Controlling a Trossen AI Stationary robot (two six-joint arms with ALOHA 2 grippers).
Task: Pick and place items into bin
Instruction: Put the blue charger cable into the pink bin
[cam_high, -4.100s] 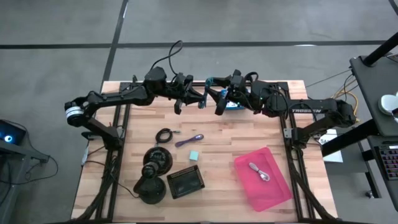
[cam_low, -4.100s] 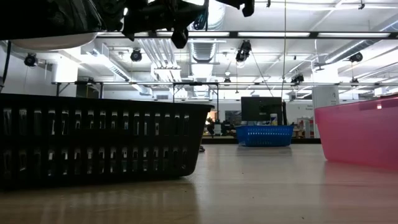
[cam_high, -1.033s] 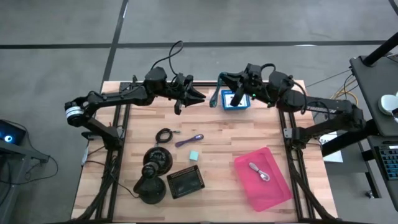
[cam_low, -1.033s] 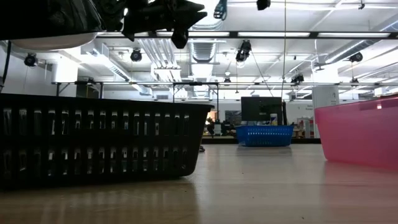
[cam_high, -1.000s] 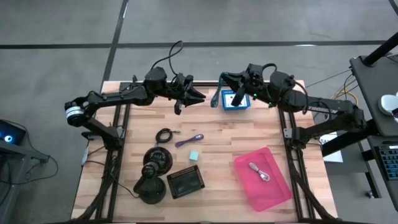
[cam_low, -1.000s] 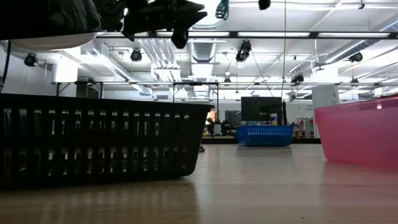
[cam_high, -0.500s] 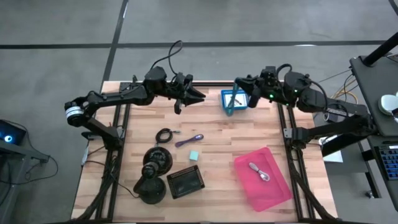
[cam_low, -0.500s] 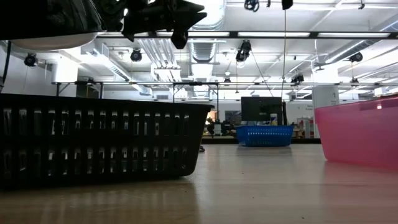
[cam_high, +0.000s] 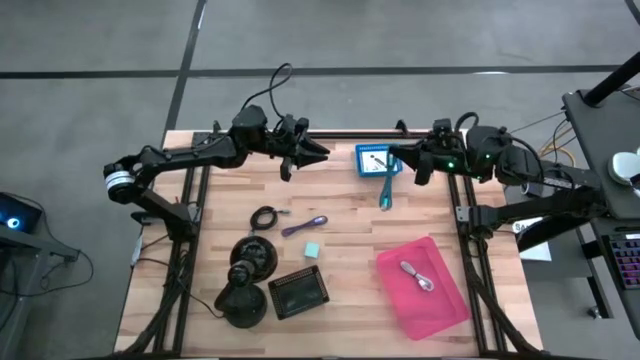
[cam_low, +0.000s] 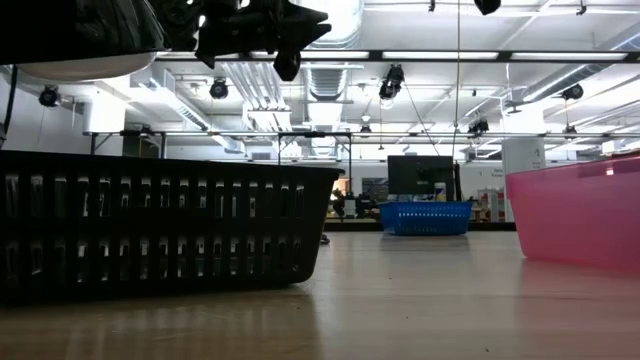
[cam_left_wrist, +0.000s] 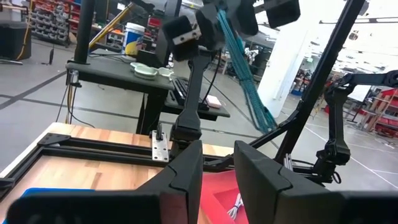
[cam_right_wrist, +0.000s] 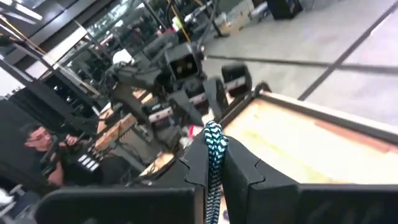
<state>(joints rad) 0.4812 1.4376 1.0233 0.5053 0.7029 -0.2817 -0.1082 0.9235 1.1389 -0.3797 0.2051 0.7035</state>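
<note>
Wooden table (cam_high: 340, 250), right hand (cam_high: 398, 160) pinching teal braided cord (cam_high: 386, 186) hanging lengthwise downward, left hand (cam_high: 318, 150) slightly parted, empty

You have a wooden table (cam_high: 340, 210) over grey floor. Two big black domed objects (cam_high: 247, 280) sit at its near left, with a black slotted basket (cam_high: 299, 291) just beside them. A small blue basket (cam_high: 375, 160) rests at the far edge. Beyond the table, a person (cam_right_wrist: 38, 149) shows in the room.

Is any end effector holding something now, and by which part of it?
The right end effector is shut on one end of a teal braided cord, which hangs below it. The left end effector holds nothing.
</note>
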